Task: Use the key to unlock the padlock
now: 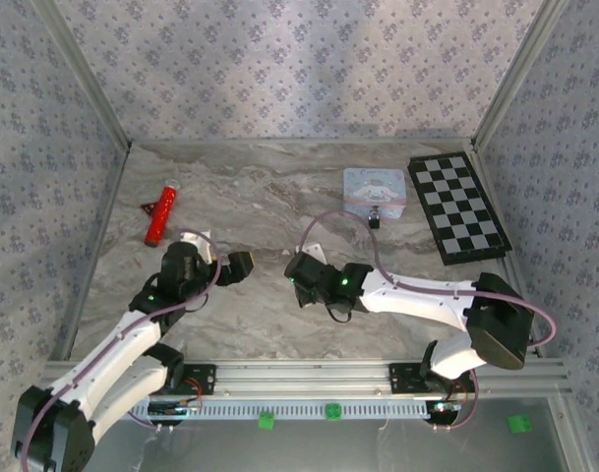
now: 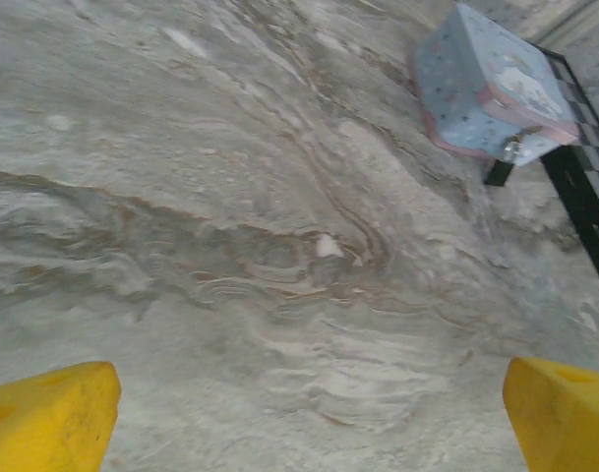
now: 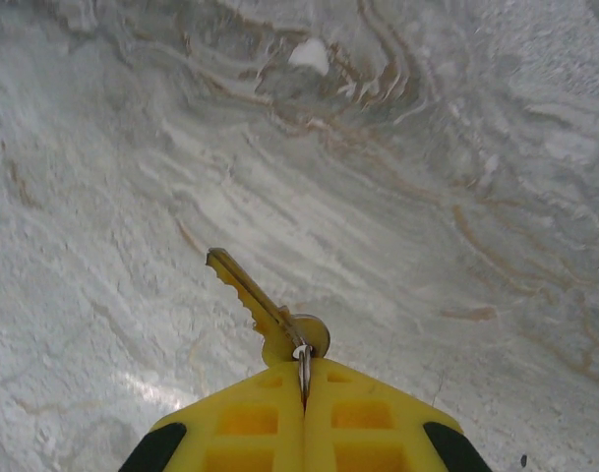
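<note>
My right gripper [image 3: 304,382] is shut on the brass key [image 3: 252,298], pinching its ring so the blade sticks out ahead over the marble. From above, that gripper [image 1: 301,267] hovers mid-table. The padlock [image 1: 375,221] is a tiny dark lock hanging at the front edge of a pale blue tin [image 1: 375,190], well beyond both grippers. In the left wrist view the padlock [image 2: 499,172] shows below the tin [image 2: 481,88] at the upper right. My left gripper [image 2: 309,418] is open with nothing between its yellow fingers [image 2: 48,418], and it sits left of the right one [image 1: 238,265].
A black and white checkerboard [image 1: 463,206] lies right of the tin. A red tube-like object [image 1: 161,211] lies at the far left beside a small dark triangle [image 1: 149,206]. Patterned walls enclose the marble table [image 1: 260,324] on three sides.
</note>
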Available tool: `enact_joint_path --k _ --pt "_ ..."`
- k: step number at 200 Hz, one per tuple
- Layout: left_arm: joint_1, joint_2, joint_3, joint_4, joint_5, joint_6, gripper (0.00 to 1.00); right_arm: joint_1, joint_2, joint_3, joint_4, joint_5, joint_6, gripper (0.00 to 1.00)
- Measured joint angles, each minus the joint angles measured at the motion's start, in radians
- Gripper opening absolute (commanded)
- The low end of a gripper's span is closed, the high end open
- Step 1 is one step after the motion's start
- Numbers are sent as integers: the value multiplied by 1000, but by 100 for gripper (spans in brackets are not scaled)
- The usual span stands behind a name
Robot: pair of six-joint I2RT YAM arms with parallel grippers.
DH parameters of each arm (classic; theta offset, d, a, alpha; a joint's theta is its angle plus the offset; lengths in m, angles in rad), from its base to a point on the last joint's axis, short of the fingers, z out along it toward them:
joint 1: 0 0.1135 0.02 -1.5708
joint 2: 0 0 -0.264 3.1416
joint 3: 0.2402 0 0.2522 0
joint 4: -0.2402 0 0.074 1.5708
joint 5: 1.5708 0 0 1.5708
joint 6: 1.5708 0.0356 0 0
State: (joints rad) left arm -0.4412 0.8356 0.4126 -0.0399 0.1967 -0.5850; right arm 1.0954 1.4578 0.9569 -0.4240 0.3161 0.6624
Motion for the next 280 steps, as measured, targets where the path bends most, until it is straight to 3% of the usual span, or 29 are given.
enact_joint_path --k 29,54,89,154,181,231,280 --pt "-12 193 55 76 109 0 89 -23 -5 0 16 0 -7 0" --pt "-28 263 54 168 191 8 86 -24 -2 2 26 -6 -15 0" --pt "-59 211 23 247 243 19 88 -20 46 46 57 -10 -43 0" --pt "-58 201 4 294 288 5 59 25 87 90 129 -25 -81 0" --pt "-59 190 2 311 308 0 58 36 87 89 162 -37 -90 0" --pt "-59 182 0 330 316 -4 42 39 87 87 229 -51 -112 0" --pt "-59 180 -3 328 315 0 34 39 72 59 267 -50 -121 0"
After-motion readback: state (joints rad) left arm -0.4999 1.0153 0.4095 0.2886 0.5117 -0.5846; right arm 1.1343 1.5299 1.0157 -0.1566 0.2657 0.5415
